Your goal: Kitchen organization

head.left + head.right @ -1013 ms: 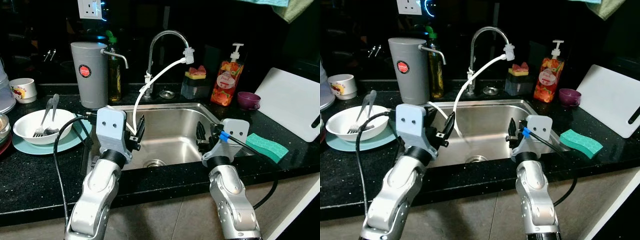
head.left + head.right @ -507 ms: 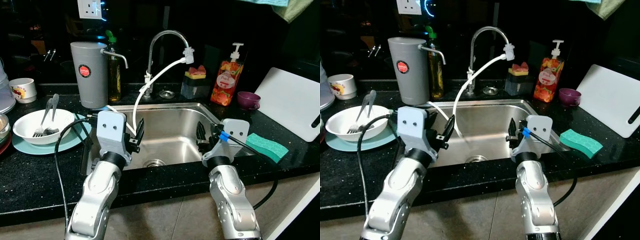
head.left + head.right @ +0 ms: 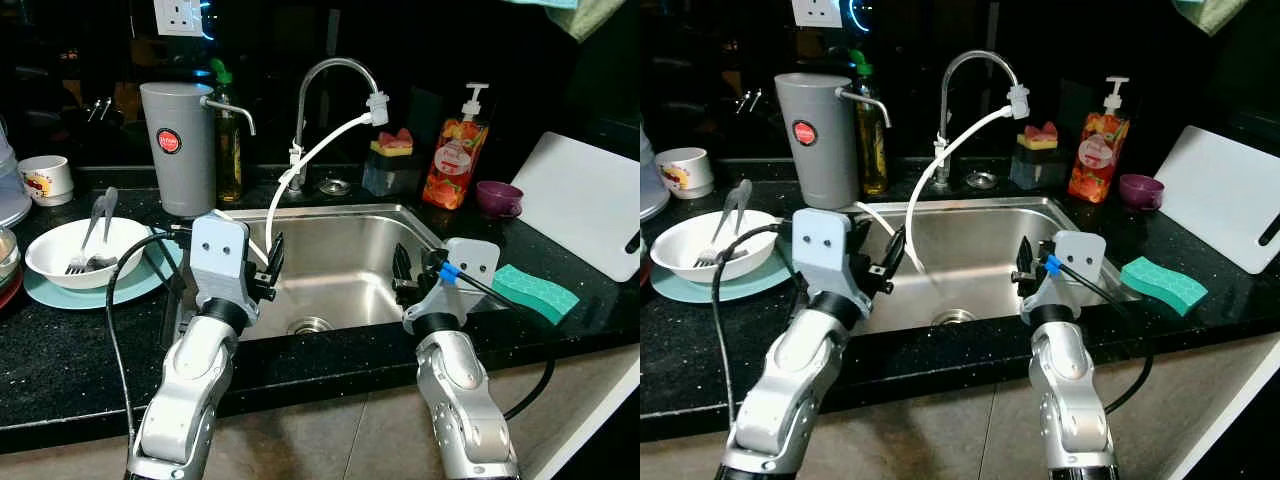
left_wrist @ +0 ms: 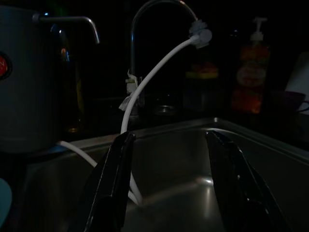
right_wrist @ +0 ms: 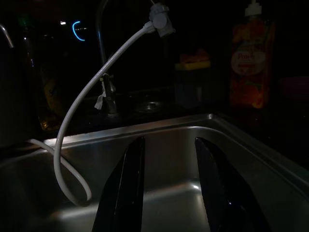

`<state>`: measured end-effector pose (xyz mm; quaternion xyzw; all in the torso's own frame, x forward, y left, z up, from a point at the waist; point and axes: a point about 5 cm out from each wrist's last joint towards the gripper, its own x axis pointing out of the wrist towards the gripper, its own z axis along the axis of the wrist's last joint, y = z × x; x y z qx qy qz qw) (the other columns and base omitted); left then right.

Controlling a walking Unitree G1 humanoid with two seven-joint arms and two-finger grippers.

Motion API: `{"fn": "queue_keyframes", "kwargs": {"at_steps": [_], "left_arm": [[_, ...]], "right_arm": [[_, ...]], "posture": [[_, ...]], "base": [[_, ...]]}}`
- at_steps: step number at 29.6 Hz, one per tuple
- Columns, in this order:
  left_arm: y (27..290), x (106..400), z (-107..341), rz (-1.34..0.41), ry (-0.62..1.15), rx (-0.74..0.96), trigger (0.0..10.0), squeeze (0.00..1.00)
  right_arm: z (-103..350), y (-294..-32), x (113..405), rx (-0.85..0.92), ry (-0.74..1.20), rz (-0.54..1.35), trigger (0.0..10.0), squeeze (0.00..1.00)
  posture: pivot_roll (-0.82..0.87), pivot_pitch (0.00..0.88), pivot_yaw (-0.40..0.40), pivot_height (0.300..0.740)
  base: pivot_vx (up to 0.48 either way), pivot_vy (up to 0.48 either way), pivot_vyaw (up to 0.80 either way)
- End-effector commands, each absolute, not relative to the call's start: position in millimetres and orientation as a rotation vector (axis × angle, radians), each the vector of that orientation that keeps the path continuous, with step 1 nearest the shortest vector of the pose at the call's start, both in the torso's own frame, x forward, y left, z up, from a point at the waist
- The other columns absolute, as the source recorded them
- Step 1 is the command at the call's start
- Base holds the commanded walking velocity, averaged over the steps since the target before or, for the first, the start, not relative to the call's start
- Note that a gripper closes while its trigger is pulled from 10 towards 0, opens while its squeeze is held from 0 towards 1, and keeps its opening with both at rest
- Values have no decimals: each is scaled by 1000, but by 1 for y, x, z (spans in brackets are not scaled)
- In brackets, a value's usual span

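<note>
A steel sink (image 3: pixel 350 225) sits in a black counter, under a curved tap (image 3: pixel 330 75) with a white hose (image 3: pixel 310 165) running down into the basin. My left gripper (image 3: pixel 272 262) hovers open over the sink's left side, its fingers (image 4: pixel 113 181) apart with nothing between them. Over the sink's right side my right gripper (image 3: pixel 400 270) is open too, fingers (image 5: pixel 128 186) empty. A white bowl (image 3: pixel 85 250) holding a fork and spoon rests on a teal plate (image 3: pixel 55 290) at the left. A green sponge (image 3: pixel 535 292) lies right of the sink.
A grey water dispenser (image 3: pixel 178 145) and an oil bottle (image 3: pixel 230 140) stand behind the sink's left corner. A soap pump bottle (image 3: pixel 452 155), a sponge holder (image 3: pixel 390 165), a purple cup (image 3: pixel 498 200) and a white cutting board (image 3: pixel 585 205) are to the right. A mug (image 3: pixel 45 180) stands far left.
The left arm has shifted slightly left and back; the camera has drifted a little. The right arm holds its place.
</note>
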<state>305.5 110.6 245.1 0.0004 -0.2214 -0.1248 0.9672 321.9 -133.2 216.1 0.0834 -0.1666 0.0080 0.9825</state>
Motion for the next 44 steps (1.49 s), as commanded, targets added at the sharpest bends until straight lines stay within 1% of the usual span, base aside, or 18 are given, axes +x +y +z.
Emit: {"fn": "queue_keyframes", "kwargs": {"at_steps": [1, 13, 44], "left_arm": [[109, 308, 249, -261, -463, 8, 10000, 0], [109, 312, 249, -261, -473, 14, 10000, 0], [101, 325, 244, -316, -475, 42, 10000, 0]], "right_arm": [[219, -134, 320, 197, -346, 16, 10000, 0], [221, -133, 321, 200, -349, 32, 10000, 0], [220, -131, 322, 191, -349, 43, 10000, 0]], "posture": [[144, 62, -85, 740], [145, 66, -96, 740], [139, 49, -82, 740]], "base": [[0, 0, 0], [0, 0, 0], [0, 0, 0]]}}
